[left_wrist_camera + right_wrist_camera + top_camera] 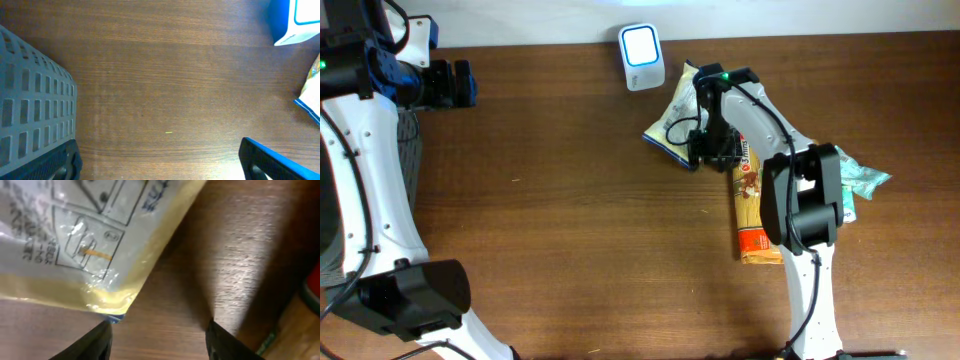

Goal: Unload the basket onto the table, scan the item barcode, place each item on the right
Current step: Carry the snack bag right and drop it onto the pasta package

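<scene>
1. The yellow packet [672,122] lies flat on the counter [570,200], near the scanner [641,55].
2. The right fingers [95,340] are released beside its corner, holding nothing; the left fingers [55,165], well apart, are also released.
3. Whether its barcode is already read, I cannot tell.

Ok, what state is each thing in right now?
left tool: open, empty.
right tool: open, nothing in it.
yellow bag: lying on the table, not gripped.
scanner: screen lit.
spaghetti pack: lying flat on the table.
teal bag: lying flat, partly hidden.
</scene>
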Robot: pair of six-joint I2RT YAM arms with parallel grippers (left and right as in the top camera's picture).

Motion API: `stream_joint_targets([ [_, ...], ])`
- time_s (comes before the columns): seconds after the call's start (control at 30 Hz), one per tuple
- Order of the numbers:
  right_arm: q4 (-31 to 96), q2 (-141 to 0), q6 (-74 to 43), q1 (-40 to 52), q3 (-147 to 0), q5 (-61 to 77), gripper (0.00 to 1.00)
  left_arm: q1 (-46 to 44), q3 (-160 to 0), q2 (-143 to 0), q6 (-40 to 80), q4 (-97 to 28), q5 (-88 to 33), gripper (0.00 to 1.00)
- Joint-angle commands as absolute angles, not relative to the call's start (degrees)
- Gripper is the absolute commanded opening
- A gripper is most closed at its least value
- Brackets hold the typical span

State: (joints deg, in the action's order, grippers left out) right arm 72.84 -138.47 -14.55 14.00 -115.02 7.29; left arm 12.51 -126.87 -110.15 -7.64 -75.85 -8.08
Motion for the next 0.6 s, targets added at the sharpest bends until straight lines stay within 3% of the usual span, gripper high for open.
stream_joint_targets([
  [0.0, 73.7, -135.3, -10.9, 12.4, -118.1, 16.5, 0.64, 12.5, -127.3, -109.9, -7.1, -75.8, -8.1, 0.99],
  [0.07, 73.2, -132.1, -10.8, 11.0, -121.6, 16.0, 0.77, 12.5, -127.3, -109.9, -7.1, -75.8, -8.1, 0.99],
  [0.17, 62.6, -134.9, -14.5, 8.5, -122.1, 15.9, 0.96, 12.5, -127.3, -109.9, -7.1, -75.8, -8.1, 0.99],
  [0.4, 49.1, -146.4, -15.6, 8.7, -122.1, 16.4, 0.99, 12.5, -127.3, -109.9, -7.1, -75.8, -8.1, 0.99],
  [0.43, 49.1, -147.2, -15.6, 8.7, -122.0, 16.6, 0.75, 12.5, -127.3, -109.9, -7.1, -75.8, -8.1, 0.99],
  [0.47, 50.2, -147.6, -15.5, 8.6, -122.0, 17.8, 0.29, 12.5, -127.3, -109.9, -7.1, -75.8, -8.1, 0.99],
  [0.5, 50.7, -147.6, -15.5, 8.6, -122.1, 17.8, 0.07, 12.5, -127.3, -109.9, -7.1, -75.8, -8.1, 0.99],
  [0.57, 53.4, -147.6, -15.5, 8.6, -122.1, 17.8, 0.04, 12.6, -127.3, -109.9, -7.1, -75.8, -8.1, 0.99],
])
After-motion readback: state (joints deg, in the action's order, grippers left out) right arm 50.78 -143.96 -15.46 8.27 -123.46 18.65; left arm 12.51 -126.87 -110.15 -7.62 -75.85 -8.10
